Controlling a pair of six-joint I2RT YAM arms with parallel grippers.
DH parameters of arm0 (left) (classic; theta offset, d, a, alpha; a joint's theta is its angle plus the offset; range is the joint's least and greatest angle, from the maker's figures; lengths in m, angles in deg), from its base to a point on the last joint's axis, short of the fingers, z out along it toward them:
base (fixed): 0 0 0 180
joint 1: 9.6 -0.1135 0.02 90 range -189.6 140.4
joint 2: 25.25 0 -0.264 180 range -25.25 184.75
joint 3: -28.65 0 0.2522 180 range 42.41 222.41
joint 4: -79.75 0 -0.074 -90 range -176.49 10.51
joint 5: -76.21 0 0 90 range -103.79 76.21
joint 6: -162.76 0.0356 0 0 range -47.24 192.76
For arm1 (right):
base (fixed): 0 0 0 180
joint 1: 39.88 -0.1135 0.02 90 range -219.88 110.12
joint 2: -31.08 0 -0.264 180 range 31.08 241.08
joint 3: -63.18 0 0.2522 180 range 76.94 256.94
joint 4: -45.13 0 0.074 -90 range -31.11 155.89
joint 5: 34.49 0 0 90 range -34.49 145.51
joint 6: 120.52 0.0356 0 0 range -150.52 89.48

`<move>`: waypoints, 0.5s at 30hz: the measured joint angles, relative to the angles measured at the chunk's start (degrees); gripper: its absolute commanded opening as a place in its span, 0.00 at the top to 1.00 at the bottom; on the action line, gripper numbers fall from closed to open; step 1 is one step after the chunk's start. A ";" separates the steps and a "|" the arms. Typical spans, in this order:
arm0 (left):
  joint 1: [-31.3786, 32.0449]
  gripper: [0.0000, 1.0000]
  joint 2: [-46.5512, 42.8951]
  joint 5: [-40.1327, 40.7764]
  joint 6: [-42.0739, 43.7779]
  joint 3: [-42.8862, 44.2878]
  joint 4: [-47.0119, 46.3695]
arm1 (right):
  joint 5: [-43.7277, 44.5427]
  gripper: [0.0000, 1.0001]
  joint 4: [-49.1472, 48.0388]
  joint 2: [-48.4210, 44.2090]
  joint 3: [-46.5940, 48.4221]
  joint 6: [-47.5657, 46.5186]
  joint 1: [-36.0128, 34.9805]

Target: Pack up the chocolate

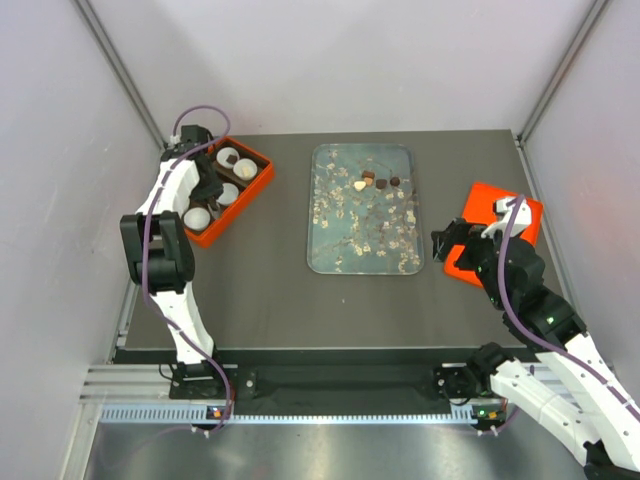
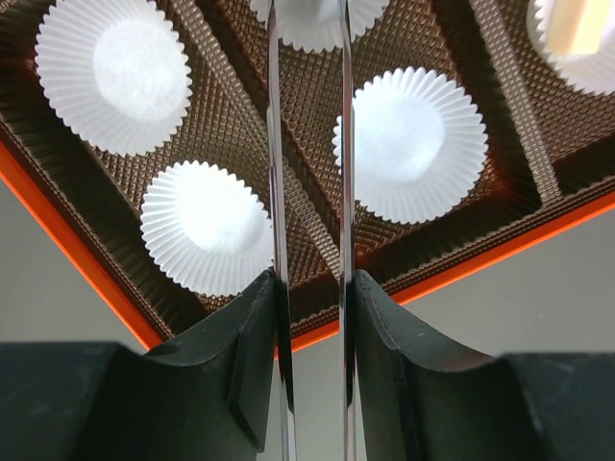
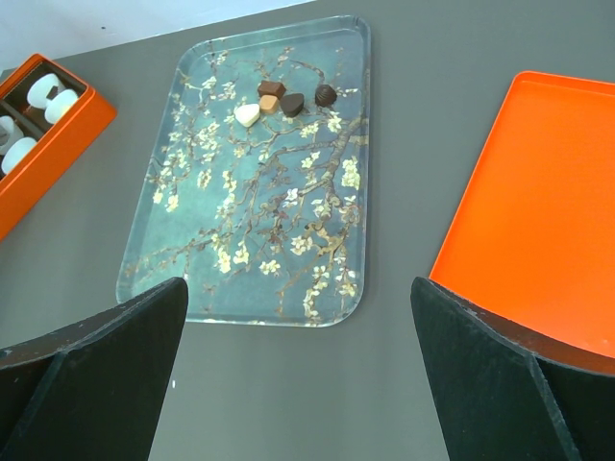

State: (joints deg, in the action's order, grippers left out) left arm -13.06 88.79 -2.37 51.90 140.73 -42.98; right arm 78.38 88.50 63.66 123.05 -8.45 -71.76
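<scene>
Over the orange box point(image 2: 67, 240) at the table's far left, the left gripper point(image 2: 309, 96) hangs with its thin blades a narrow gap apart above white paper cups point(image 2: 411, 144). Nothing shows between them, but the tips are out of view, so a hold cannot be judged. The right gripper point(image 3: 299, 288) gapes wide and empty beside a flat orange lid point(image 3: 538, 211). The chocolate point(image 3: 283, 99) sits clustered at the far end of the blossom-print tray point(image 3: 259, 221), mid-table.

Cut off at wrist-view edges: tips of left fingers point(image 2: 275, 144), corner paper cup point(image 2: 577, 43), orange lid point(image 3: 538, 192).
</scene>
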 measured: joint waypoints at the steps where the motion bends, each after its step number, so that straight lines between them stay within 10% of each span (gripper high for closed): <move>1: 0.00 0.60 0.00 0.02 0.00 -0.22 0.02 | 0.00 0.00 0.00 0.00 0.00 0.00 0.00; 15: 0.00 0.53 0.00 -0.02 0.63 -0.13 -0.17 | 0.09 0.00 0.02 -0.66 0.00 -0.02 0.00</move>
State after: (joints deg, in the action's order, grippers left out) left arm -13.06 88.79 -2.39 52.53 140.60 -43.16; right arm 78.47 88.52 63.01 123.05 -8.48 -71.76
